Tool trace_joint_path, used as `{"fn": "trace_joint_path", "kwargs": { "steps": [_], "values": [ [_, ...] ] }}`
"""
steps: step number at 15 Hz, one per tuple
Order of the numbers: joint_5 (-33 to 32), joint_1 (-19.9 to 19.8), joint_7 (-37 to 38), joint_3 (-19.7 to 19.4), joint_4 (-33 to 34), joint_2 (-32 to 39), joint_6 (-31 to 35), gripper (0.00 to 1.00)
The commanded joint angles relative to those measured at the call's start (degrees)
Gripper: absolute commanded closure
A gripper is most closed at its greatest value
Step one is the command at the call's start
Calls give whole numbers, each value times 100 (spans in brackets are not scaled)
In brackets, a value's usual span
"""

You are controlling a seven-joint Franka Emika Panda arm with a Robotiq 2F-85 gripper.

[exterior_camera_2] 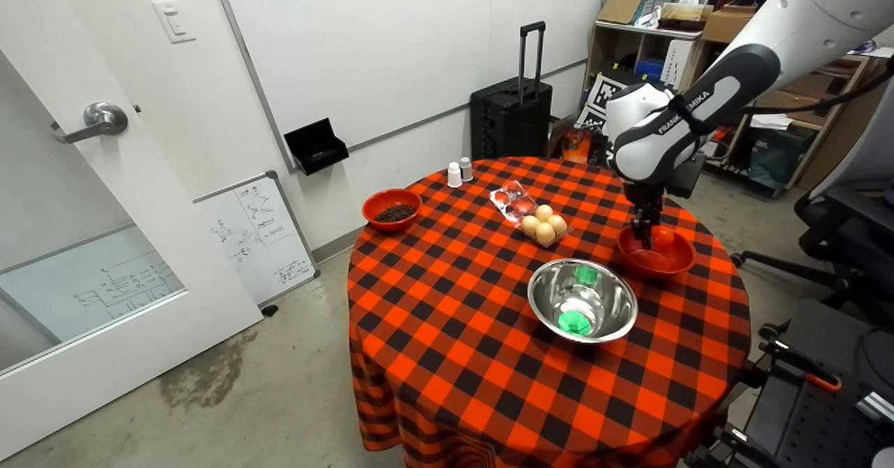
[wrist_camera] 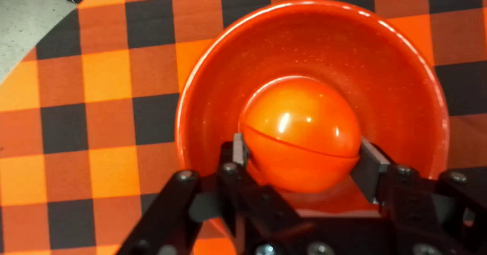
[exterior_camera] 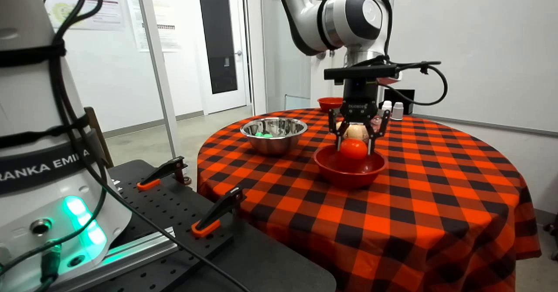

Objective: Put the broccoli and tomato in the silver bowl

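The tomato (wrist_camera: pixel 302 133) is a round, shiny orange-red ball with a seam; it also shows in both exterior views (exterior_camera: pixel 353 148) (exterior_camera_2: pixel 663 236). My gripper (exterior_camera: pixel 354 145) points down, its two pads pressed against opposite sides of the tomato, inside or just above a red bowl (exterior_camera: pixel 348 178). Whether the tomato touches that bowl's bottom is hard to tell. The silver bowl (exterior_camera: pixel 274 146) stands on the table beside the red bowl; it also shows in an exterior view (exterior_camera_2: pixel 614 307). The green broccoli (exterior_camera_2: pixel 574 323) lies inside the silver bowl, with a green reflection on the wall. The silver bowl is outside the wrist view.
Several pale eggs (exterior_camera_2: pixel 545 225) in a clear carton (exterior_camera_2: pixel 513 199) sit near the red bowl. Another red bowl (exterior_camera_2: pixel 374 208) with dark bits stands near the table edge. Two shakers (exterior_camera_2: pixel 455 174) stand at the far side. Clamps (exterior_camera: pixel 216 213) rise from the robot's mount.
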Motion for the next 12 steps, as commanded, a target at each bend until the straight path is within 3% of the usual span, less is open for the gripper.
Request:
{"fn": "trace_joint_path", "kwargs": {
  "steps": [1,6,12],
  "values": [
    [264,84,-273,186,-306,-846,-547,60],
    [737,406,-134,487,-354,-1402,-1062,60],
    [997,889,360,685,-59,-1099,-1341,60]
  ]
}}
